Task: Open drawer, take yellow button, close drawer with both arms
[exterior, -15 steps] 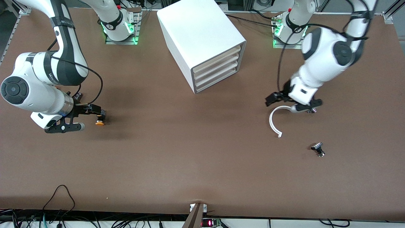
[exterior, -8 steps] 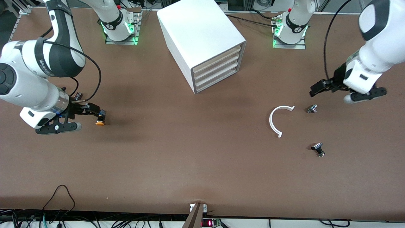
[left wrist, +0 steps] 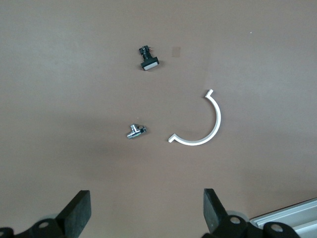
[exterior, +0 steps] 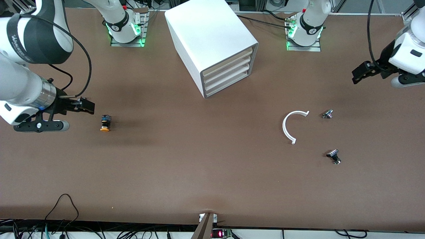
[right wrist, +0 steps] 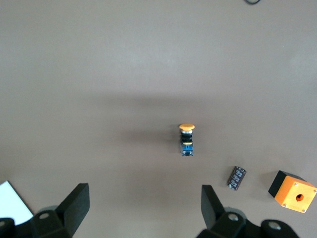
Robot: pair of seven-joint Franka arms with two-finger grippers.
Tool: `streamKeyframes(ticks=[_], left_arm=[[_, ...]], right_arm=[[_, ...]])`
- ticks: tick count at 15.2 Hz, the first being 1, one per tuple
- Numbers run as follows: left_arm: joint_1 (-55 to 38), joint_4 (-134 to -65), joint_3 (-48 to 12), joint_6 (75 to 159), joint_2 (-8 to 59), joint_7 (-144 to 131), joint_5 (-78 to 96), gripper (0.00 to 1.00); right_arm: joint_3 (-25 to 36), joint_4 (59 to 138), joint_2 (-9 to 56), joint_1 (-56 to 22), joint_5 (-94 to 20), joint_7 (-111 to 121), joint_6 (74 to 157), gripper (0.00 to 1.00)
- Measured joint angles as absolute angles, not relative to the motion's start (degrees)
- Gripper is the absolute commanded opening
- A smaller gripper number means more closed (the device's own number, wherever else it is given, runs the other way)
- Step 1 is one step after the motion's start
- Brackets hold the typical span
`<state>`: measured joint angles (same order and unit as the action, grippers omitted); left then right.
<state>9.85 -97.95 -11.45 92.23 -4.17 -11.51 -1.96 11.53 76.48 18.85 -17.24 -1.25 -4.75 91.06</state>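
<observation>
My right gripper (exterior: 84, 107) hangs over the table with fingers (right wrist: 74, 203) apart, empty. The button (exterior: 105, 123) lies on its side on the table at the gripper's 4 o'clock in the front view, apart from it. My left gripper (exterior: 365, 72) hangs over the table, fingers (left wrist: 79, 210) apart, empty. The drawer (exterior: 228, 60) is shut in its cabinet (exterior: 206, 36).
</observation>
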Motion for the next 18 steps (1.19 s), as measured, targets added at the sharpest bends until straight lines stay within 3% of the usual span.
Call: streamKeyframes(ticks=[3,8,18], left_arm=[[9.8,-97.9,-10.8,92.1,-3.6,-10.5,-1.8,1.00],[9.9,-97.9,-10.6,90.6,-3.4,-10.5,0.7,1.00],[9.8,-97.0,-11.1,89.8,-3.4,-10.4,1.0,1.00]], right_arm=[[10.8,76.5,17.9,-14.2,0.9,-5.0,93.2,1.00],[5.0,79.8,13.6,-2.7,1.5,-4.5,95.3,1.00],[4.5,84.2,10.2,-2.1,1.5,0.5,95.5,1.00]])
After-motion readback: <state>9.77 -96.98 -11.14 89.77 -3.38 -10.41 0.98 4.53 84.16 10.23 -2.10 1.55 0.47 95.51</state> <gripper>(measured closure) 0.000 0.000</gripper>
